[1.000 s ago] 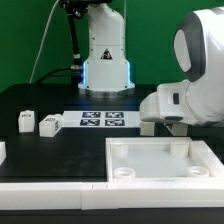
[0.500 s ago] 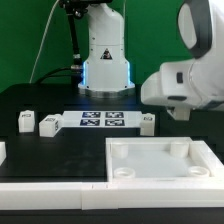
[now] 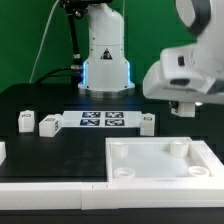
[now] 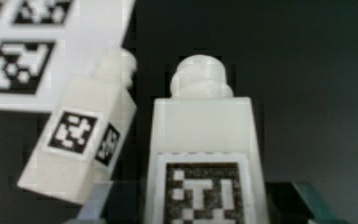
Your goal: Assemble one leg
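In the wrist view a small white leg (image 4: 202,130) with a black-and-white tag lies between my gripper's (image 4: 206,206) dark fingers (image 4: 108,205), which are closed on its lower end. A second leg (image 4: 91,120) lies on the black table beside it, next to the marker board (image 4: 43,40). In the exterior view my gripper (image 3: 184,109) hangs above the table at the right, and the held leg is hard to make out under the hand. Three legs lie on the table: two at the left (image 3: 25,121) (image 3: 47,124) and one (image 3: 148,123) at the marker board's right end.
The marker board (image 3: 100,120) lies mid-table. A large white square tray-like panel (image 3: 160,178) with corner holes fills the front right. A white part (image 3: 2,151) shows at the exterior view's left edge. The robot base (image 3: 105,60) stands behind.
The arm has risen and moved toward the exterior view's right, uncovering the leg at the marker board's right end.
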You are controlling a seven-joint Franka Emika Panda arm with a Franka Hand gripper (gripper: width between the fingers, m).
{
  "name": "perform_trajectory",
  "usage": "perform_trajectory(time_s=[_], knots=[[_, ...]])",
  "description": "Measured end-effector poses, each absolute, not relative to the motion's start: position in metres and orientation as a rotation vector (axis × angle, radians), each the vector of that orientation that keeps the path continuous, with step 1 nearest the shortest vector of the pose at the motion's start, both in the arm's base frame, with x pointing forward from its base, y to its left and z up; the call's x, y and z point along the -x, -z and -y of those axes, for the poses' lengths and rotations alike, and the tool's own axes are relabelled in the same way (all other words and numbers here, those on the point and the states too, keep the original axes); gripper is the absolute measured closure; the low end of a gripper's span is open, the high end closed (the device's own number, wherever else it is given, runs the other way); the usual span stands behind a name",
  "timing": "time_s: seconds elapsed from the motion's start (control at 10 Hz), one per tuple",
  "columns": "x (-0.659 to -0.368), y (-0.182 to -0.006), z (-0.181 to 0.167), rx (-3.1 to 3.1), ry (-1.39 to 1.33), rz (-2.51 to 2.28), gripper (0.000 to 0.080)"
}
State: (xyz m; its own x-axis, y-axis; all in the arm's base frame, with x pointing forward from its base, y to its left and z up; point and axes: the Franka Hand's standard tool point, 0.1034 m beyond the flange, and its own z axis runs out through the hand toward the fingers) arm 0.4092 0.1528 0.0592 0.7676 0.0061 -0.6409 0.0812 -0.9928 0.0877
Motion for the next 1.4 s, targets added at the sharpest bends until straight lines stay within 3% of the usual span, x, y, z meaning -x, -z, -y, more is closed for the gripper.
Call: perform_trajectory(time_s=[0.4, 0.7, 1.0, 1.2, 1.4], knots=[[-0.412, -0.081, -0.136, -3.026, 0.529, -0.135, 0.0508], [-0.414, -0.079, -0.144, -3.132, 0.137, -0.15, 0.0508], [-0.453, -0.093, -0.135, -3.179, -0.33, -0.235, 0.0508], [-0.466, -0.101, -0.133, -3.171, -0.372, -0.266, 0.0508], [-0.463, -0.098, -0.134, -3.172, -0.375, -0.269, 0.0508]])
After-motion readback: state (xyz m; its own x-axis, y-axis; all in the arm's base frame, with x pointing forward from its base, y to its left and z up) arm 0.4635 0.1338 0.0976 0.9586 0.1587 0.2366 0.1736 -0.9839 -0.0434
